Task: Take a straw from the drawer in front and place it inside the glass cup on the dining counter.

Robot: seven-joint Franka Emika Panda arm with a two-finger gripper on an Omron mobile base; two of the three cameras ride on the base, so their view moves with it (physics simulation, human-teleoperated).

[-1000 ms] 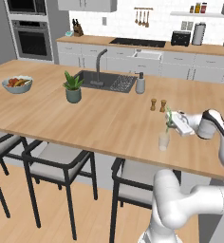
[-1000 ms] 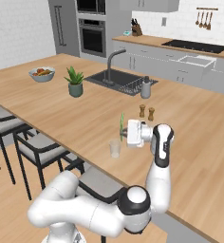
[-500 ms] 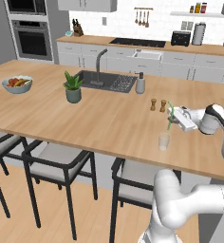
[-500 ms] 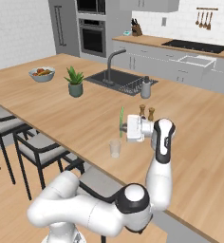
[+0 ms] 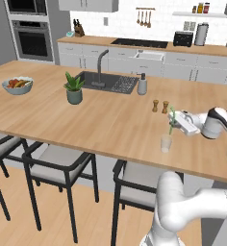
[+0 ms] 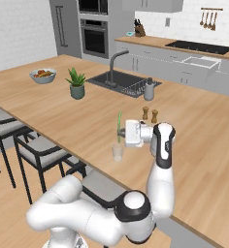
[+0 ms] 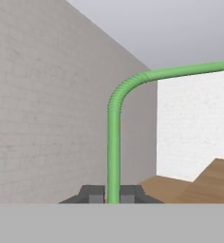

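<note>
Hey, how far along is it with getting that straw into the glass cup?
Done: the straw is out of the drawer and pinched in the shut gripper.

In hand: the gripper holds the straw upright over the glass cup on the dining counter.

Left: lowering the straw into the cup and letting go.

Bright, even, diffuse rendered light with no visible lamp; no glare; soft, low-resolution edges in both base views, so the small shakers (image 5: 160, 106) beyond the gripper (image 5: 175, 122) look smeared; faint soft shadow under the stools (image 5: 62, 166) far below and to its side; the hand view is sharper, the straw (image 7: 115, 137) between the fingertips evenly lit; no edge distortion.
</note>
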